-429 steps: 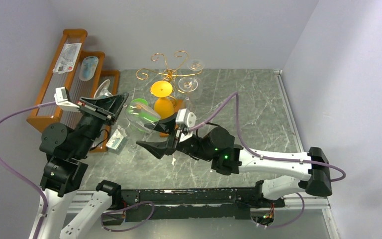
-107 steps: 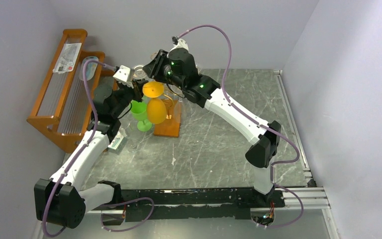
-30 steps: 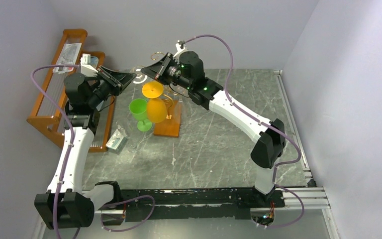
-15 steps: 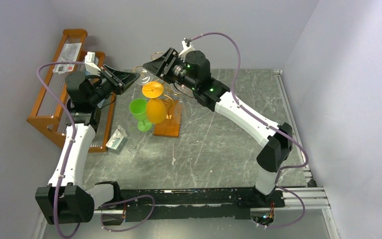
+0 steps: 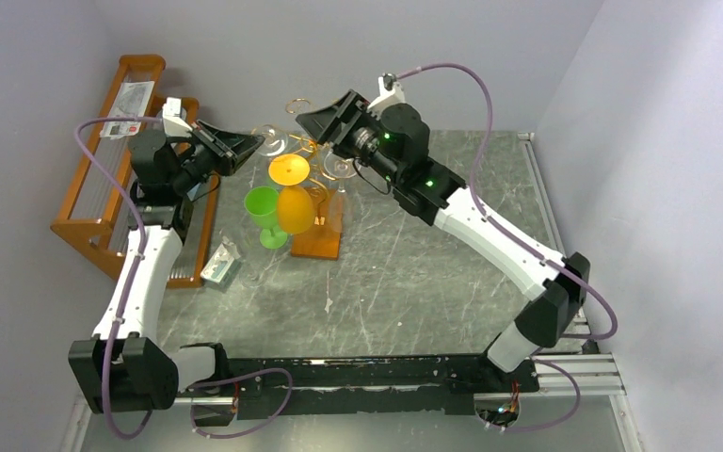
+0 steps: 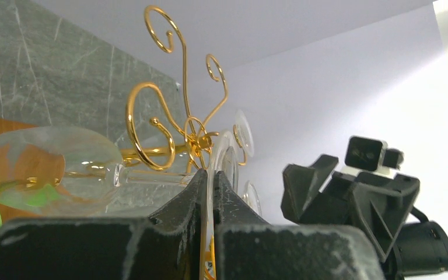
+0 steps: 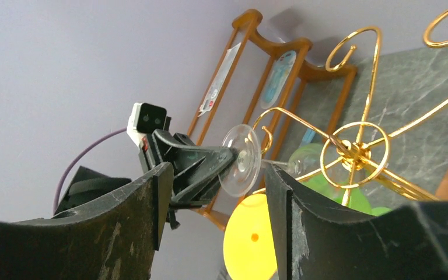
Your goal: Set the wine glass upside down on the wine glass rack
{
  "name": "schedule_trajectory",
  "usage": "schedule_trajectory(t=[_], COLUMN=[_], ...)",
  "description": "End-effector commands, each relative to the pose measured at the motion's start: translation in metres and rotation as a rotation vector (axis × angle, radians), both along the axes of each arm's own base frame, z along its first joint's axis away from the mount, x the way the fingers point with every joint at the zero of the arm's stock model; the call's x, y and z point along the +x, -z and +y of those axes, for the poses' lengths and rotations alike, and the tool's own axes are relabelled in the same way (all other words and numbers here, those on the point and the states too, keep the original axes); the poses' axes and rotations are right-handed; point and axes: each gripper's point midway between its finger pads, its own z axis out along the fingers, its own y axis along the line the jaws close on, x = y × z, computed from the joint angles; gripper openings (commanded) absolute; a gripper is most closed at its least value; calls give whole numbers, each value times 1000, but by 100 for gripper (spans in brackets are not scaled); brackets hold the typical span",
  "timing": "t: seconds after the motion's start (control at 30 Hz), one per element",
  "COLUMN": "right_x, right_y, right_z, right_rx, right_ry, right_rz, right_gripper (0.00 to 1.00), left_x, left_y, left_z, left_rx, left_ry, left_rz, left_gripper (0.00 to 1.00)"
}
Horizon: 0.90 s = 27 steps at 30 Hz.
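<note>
No word or number can be read with certainty in any view. Print exists only on the packets: a white flat packet point(image 5: 129, 106) on the top step of the wooden shelf point(image 5: 94, 193) carries a small red mark and fine dark lines, all too small to read. The blue packet point(image 7: 280, 71) one step lower shows a pale printed shape, but its letters are blurred. A small clear packet point(image 5: 221, 264) lies on the table beside the shelf, and its label is also not legible.
</note>
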Motion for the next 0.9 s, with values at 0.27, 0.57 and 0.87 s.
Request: schedule_trajectory(t=[0.27,0.57,0.87], right_x=[-54,-79,-95], right_y=[-49,-58,-41], right_z=[-54,-61,-65], right_rx=[61,43,3], right_ry=[-9,-78,-134], right_rz=[-241,-318,-304], right_gripper=[63,63,63], left_x=[26,48,40], left_y=[-32,-27,-30], left_z=[-3,4,30], left_rx=[53,61,132], left_ry=[-82,-138,-268], left_rz=[-109,-97,-105], left_gripper=[5,5,5])
